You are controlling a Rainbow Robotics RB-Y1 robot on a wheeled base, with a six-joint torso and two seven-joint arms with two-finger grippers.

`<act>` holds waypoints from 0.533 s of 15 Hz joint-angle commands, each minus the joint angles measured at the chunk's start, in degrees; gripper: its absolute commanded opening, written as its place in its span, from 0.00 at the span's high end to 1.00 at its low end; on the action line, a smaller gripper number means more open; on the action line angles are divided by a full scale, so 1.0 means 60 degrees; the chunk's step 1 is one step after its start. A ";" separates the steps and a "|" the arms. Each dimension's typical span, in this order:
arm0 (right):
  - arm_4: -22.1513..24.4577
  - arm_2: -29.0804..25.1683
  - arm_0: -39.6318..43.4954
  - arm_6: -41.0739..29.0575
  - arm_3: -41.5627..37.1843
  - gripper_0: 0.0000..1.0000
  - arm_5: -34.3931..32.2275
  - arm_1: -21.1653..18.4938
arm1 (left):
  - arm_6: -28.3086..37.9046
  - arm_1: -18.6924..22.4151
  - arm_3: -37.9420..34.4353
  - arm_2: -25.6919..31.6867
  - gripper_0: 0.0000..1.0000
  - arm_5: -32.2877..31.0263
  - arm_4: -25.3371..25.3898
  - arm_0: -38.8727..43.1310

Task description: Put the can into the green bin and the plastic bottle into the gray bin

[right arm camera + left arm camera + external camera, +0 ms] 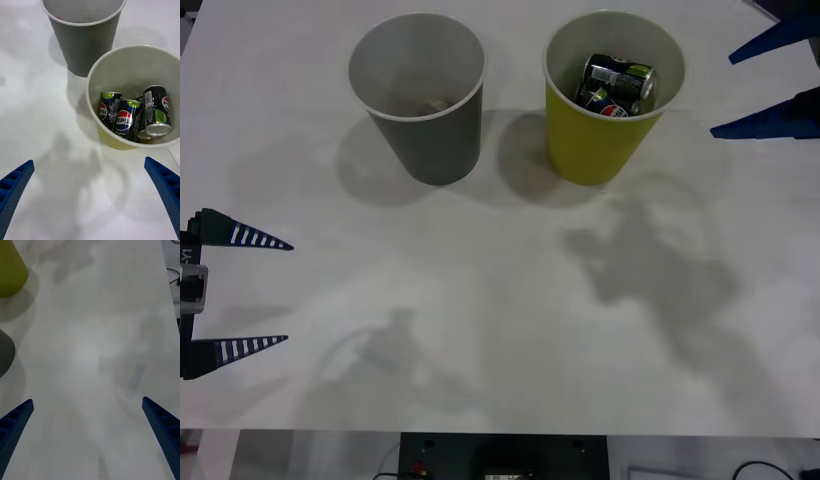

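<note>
The green bin (pixel 590 150) stands at the back right of the table, the gray bin (pixel 435 145) to its left. Inside the green bin (pixel 127 63) lies the can (pixel 157 110), dark with a yellow-green patch and a silver top, also seen from the front (pixel 620 72). Beside it lie two Pepsi cans (pixel 125 120). The plastic bottle is hidden; a faint pale shape (pixel 425 100) sits in the gray bin (pixel 86 45) and I cannot tell what it is. My right gripper (pixel 721 95) (pixel 88 161) hangs open and empty right of the green bin. My left gripper (pixel 287 292) (pixel 87 400) is open at the table's left edge.
The white table (pixel 480 300) stretches bare in front of both bins, with only shadows on it. The left wrist view catches the green bin's base (pixel 9 270) and the gray bin's side (pixel 4 352). A dark base and cables (pixel 500 460) lie below the near edge.
</note>
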 commanded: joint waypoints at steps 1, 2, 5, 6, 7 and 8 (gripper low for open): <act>-0.0050 -0.0871 0.1342 0.1271 -0.0582 0.00 -0.0224 -0.0011 | 0.0000 0.0000 0.0000 0.0000 0.00 0.0000 0.0000 0.0000; -0.0035 -0.1208 0.1913 0.1740 -0.0832 0.00 -0.0239 -0.0011 | 0.0000 0.0000 0.0000 0.0000 0.00 0.0000 0.0000 0.0000; -0.0050 -0.1765 0.3217 0.2765 -0.1403 0.00 -0.0209 0.0135 | 0.0000 0.0000 0.0000 0.0000 0.00 0.0000 0.0000 0.0000; -0.0035 -0.1941 0.3569 0.3102 -0.1520 0.00 -0.0209 0.0194 | 0.0000 0.0000 0.0000 0.0000 0.00 0.0000 0.0000 0.0000; -0.0050 -0.2117 0.3950 0.3439 -0.1652 0.00 -0.0209 0.0238 | 0.0000 0.0000 0.0000 0.0000 0.00 0.0000 0.0000 0.0000; -0.0050 -0.2380 0.4389 0.3805 -0.1784 0.00 -0.0209 0.0414 | 0.0000 0.0000 0.0000 0.0000 0.00 0.0000 0.0000 0.0000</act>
